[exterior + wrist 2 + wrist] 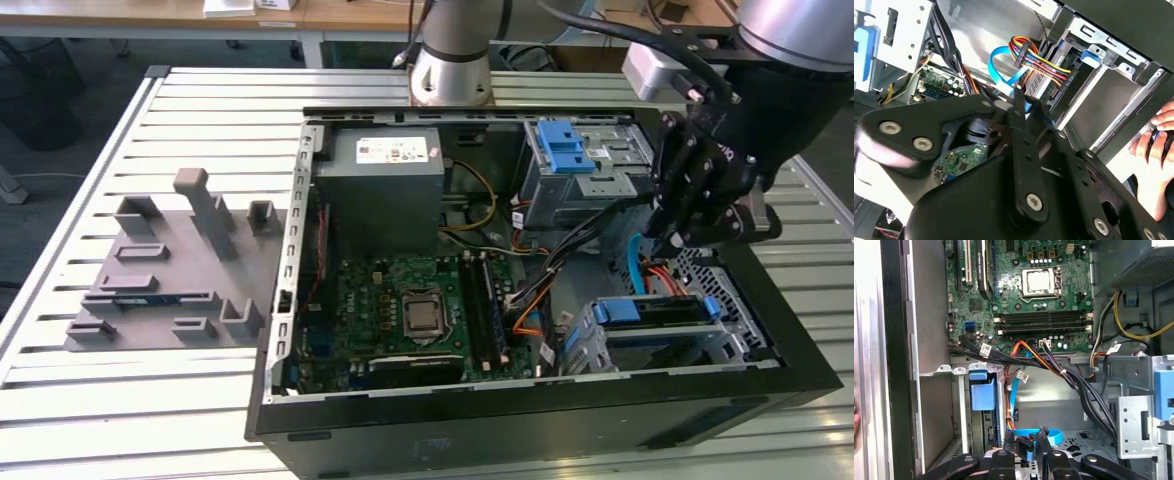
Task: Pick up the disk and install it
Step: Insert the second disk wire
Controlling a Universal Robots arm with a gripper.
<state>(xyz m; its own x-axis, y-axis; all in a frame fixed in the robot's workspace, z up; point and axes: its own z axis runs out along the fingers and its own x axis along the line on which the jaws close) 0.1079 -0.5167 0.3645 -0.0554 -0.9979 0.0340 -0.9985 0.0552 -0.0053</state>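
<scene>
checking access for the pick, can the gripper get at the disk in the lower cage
Probably not cleanly. The gripper hangs just above the disk, but the disk sits down inside its cage, and cables run through the gap between them.

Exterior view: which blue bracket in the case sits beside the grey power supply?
The farther blue bracket, to the exterior view's right of the power supply; the other bracket sits nearer the camera.
</scene>
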